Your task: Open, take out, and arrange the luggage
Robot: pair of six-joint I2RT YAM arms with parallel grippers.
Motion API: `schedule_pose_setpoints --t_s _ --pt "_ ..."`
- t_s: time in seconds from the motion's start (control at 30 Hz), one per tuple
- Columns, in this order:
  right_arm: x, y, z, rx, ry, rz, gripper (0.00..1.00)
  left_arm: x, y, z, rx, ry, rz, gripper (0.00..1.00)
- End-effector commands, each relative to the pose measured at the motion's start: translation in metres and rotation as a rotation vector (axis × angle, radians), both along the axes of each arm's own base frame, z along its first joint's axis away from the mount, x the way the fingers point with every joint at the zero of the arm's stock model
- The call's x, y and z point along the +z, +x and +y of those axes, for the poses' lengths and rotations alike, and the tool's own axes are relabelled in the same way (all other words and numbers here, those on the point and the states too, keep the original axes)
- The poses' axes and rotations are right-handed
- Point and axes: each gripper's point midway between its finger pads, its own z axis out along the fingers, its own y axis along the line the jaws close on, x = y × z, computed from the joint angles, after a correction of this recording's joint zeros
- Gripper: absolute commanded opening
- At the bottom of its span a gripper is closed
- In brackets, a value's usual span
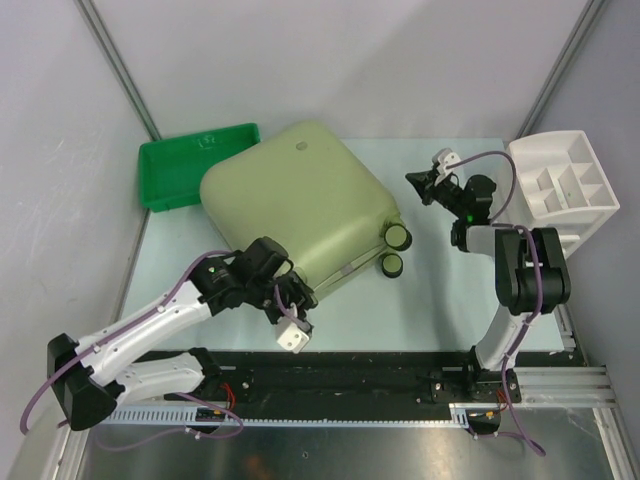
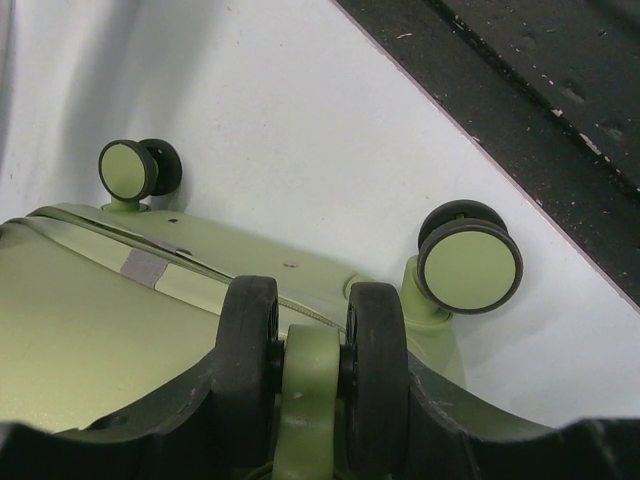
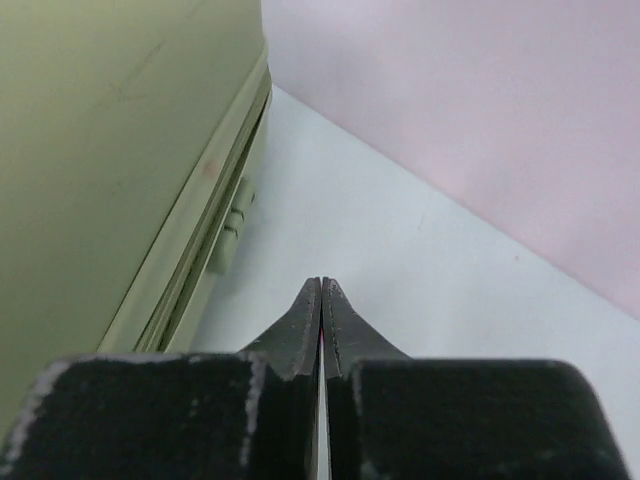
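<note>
Nothing legible in any view.
- Green tray (image 1: 165,178): faint white mark (image 1: 208,141) on floor near far rim, too small to read.
- Luggage (image 1: 300,205): small oval badge (image 1: 300,146) on top shell near far edge, blurred, letters not made out.
- Left wrist view: grey patch (image 2: 146,266) on luggage seam, blank face.
- Same view: wheel caps (image 2: 470,268) plain pale green.
- Right wrist view: luggage shell and seam, plain surface.
</note>
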Motion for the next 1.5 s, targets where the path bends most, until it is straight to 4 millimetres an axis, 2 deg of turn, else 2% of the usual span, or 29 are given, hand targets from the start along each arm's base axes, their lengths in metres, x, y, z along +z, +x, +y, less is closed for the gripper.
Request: schedule_pose_setpoints --t_s 0.0,0.03,0.13,0.23,0.37,0.4,0.43,0.47,0.5,0.6,0.63,0.67,0.73,0.77,0.8,0.83,0.87,0.9,0.93,1.0,1.03,1.07,1.1,1.13,1.17,1.2,1.33,1.43,1.47 --pt "0.017 0.013 0.025 0.087 0.029 -0.102 0.0 -0.059 -0.038 0.092 0.1 0.411 0.22 0.0" --pt "0.014 0.012 0.037 0.111 0.033 -0.096 0.0 -0.059 -0.037 0.091 0.096 0.41 0.221 0.0" --pt "0.007 0.018 0.053 0.136 0.045 -0.093 0.0 -0.058 -0.036 0.089 0.093 0.408 0.226 0.0" --pt "0.008 0.026 0.055 0.124 0.058 -0.091 0.0 -0.053 -0.034 0.085 0.102 0.391 0.227 0.0" --pt "0.019 0.031 0.044 0.095 0.072 -0.072 0.0 -0.036 -0.028 0.075 0.116 0.33 0.199 0.02" --pt "0.021 0.031 0.041 0.088 0.071 -0.07 0.0 -0.033 -0.028 0.074 0.122 0.32 0.195 0.11" --pt "0.029 0.029 0.041 0.09 0.072 -0.079 0.0 -0.03 -0.028 0.072 0.128 0.304 0.195 0.26" --pt "0.028 0.029 0.039 0.088 0.07 -0.056 0.0 -0.021 -0.025 0.068 0.141 0.274 0.182 0.49" --pt "0.03 0.028 0.037 0.083 0.07 -0.043 0.11 -0.016 -0.024 0.066 0.187 0.256 0.198 0.99" --pt "0.039 0.028 0.026 0.048 0.098 0.04 0.45 0.016 -0.02 0.049 0.289 0.15 0.24 1.0" --pt "0.041 0.029 0.023 0.031 0.101 0.063 0.49 0.027 -0.018 0.044 0.317 0.114 0.251 1.0" --pt "0.038 0.026 0.02 0.019 0.098 0.132 0.51 0.049 -0.017 0.034 0.377 0.039 0.291 1.0" --pt "0.047 0.029 0.016 0.008 0.104 0.175 0.58 0.076 -0.007 0.025 0.472 -0.067 0.341 1.0" --pt "0.038 0.025 0.016 0.003 0.11 0.248 0.61 0.103 0.0 0.018 0.509 -0.152 0.353 1.0" --pt "0.045 0.024 0.015 0.001 0.11 0.254 0.65 0.117 -0.002 0.014 0.597 -0.214 0.458 1.0" --pt "0.044 0.02 0.017 0.012 0.106 0.276 0.66 0.136 0.019 0.014 0.686 -0.313 0.48 1.0" --pt "0.035 0.015 0.02 0.016 0.098 0.324 0.68 0.156 0.027 0.015 0.819 -0.399 0.576 1.0" --pt "0.035 0.011 0.023 0.021 0.084 0.331 0.69 0.166 0.04 0.019 0.903 -0.464 0.617 1.0" --pt "0.033 0.007 0.031 0.038 0.071 0.349 0.68 0.177 0.072 0.039 1.055 -0.568 0.632 1.0" --pt "0.02 -0.005 0.039 0.068 0.049 0.417 0.69 0.181 0.094 0.063 1.262 -0.68 0.797 1.0" --pt "0.017 -0.01 0.043 0.095 0.047 0.439 0.69 0.182 0.121 0.099 1.422 -0.782 0.804 1.0" --pt "0.01 -0.019 0.049 0.12 0.043 0.483 0.69 0.169 0.133 0.116 1.548 -0.818 0.916 1.0" --pt "0.007 -0.024 0.051 0.139 0.039 0.501 0.69 0.163 0.146 0.151 1.682 -0.898 0.965 1.0" --pt "0.001 -0.034 0.056 0.177 0.039 0.547 0.68 0.158 0.151 0.162 1.724 -0.933 1.032 1.0" --pt "-0.002 -0.041 0.06 0.206 0.035 0.565 0.67 0.139 0.157 0.175 1.82 -0.953 1.138 1.0" --pt "-0.005 -0.046 0.062 0.222 0.03 0.582 0.66 0.13 0.162 0.196 1.898 -0.997 1.166 1.0" --pt "-0.017 -0.084 0.076 0.359 0.028 0.696 0.62 0.094 0.173 0.208 1.948 -1.013 1.244 1.0" --pt "-0.024 -0.11 0.083 0.424 0.031 0.757 0.59 0.077 0.184 0.2 1.907 -1.025 1.323 1.0" --pt "-0.02 -0.117 0.084 0.439 0.025 0.747 0.59 0.075 0.185 0.194 1.881 -1.011 1.344 1.0"
